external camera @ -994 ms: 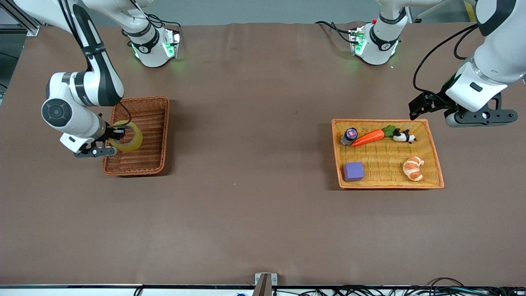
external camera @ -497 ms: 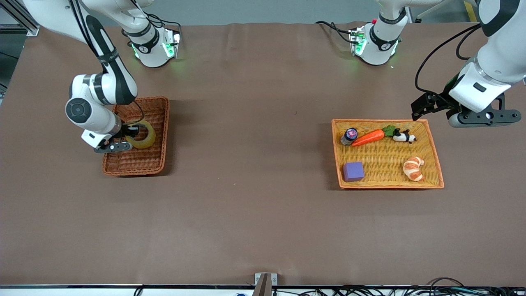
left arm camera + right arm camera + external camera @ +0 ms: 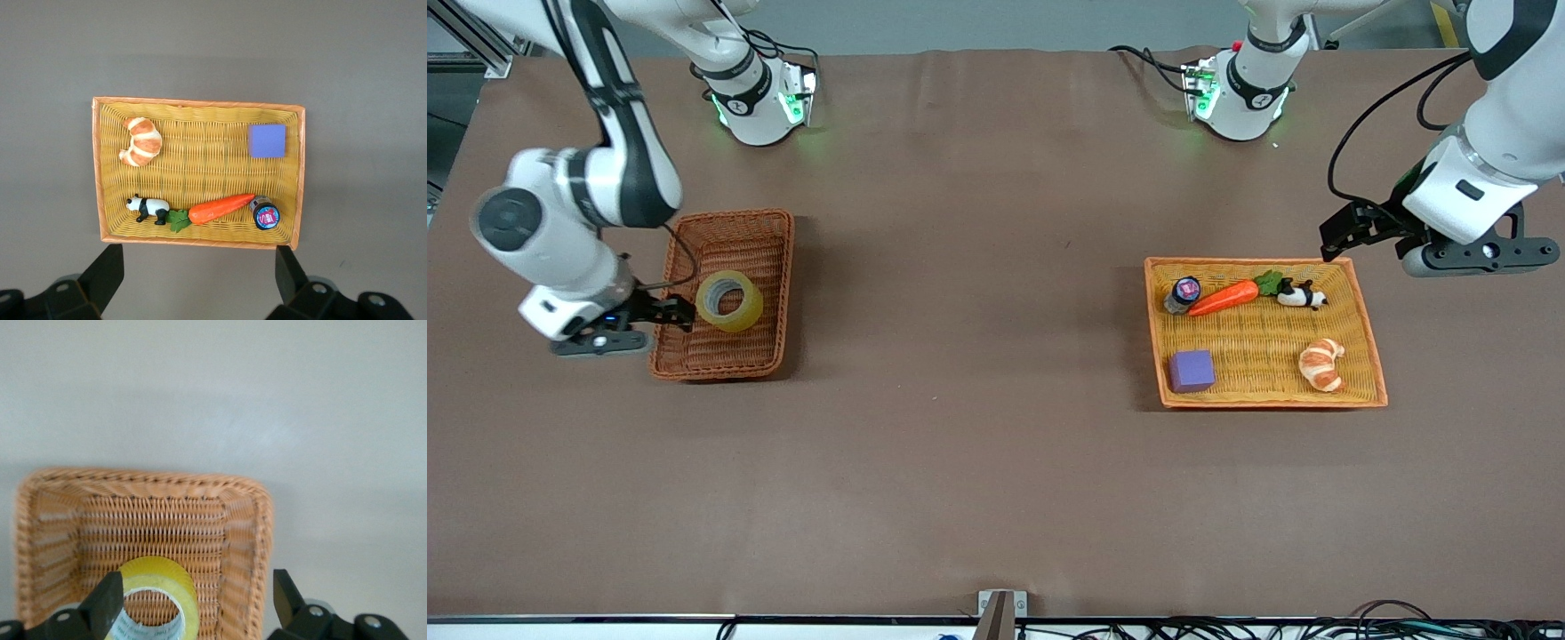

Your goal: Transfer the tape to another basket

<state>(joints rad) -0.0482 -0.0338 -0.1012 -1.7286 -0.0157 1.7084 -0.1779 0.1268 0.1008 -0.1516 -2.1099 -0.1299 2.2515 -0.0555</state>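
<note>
Over the basket (image 3: 769, 233) rim, right tool (image 3: 679, 313) open beside the tape (image 3: 729, 301); left tool (image 3: 1344, 233) open.

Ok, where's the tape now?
The tape lies in the reddish-brown basket at the right arm's end of the table, beside the open right pincer.

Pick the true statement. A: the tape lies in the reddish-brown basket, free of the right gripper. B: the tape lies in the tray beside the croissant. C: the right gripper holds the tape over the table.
A: the tape rests inside the basket, and the open right gripper stands beside it.
</note>
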